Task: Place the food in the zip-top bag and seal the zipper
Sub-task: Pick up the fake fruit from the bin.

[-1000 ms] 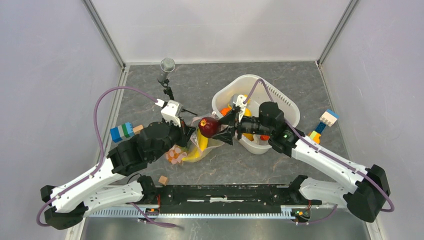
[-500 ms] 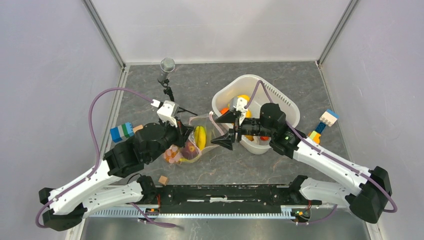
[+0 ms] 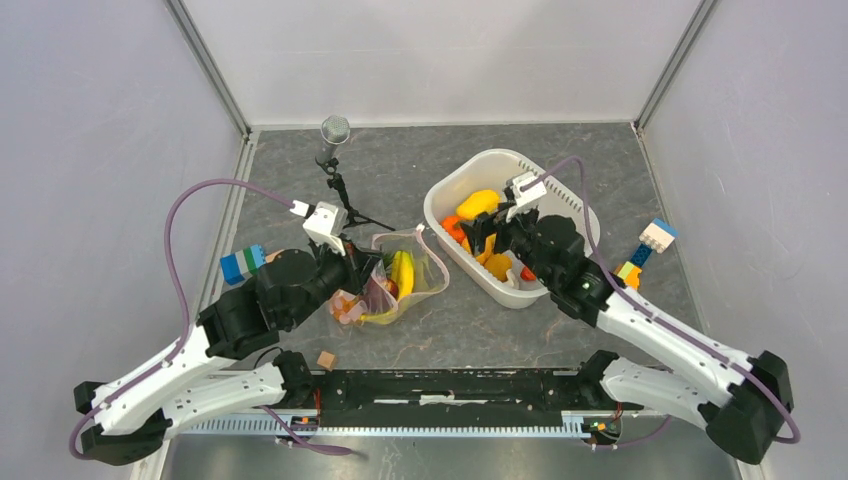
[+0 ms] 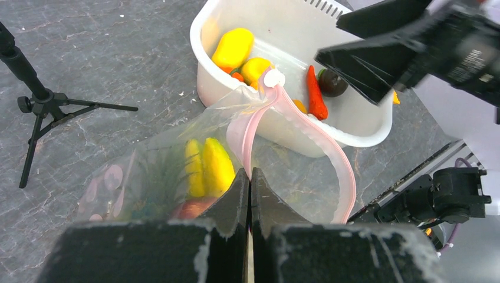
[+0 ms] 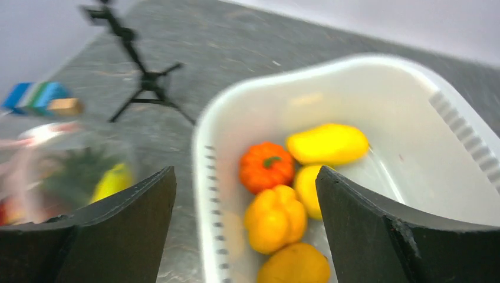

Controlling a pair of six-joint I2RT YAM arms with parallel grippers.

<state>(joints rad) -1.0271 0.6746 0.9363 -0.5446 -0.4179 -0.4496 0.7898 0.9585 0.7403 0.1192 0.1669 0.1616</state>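
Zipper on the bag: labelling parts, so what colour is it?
The zipper is pale pink; the left wrist view shows it best.

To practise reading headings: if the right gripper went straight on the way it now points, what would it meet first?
That can't be told: the pumpkin in the white tub and the pepper beside it are framed by the open right gripper, but depth is unclear, so it might meet one of them or pass over everything in the tub.

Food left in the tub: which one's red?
The long thin pepper-like piece beside the dark round one; it alone is red, the rest in the white tub are yellow, orange, whitish or dark.
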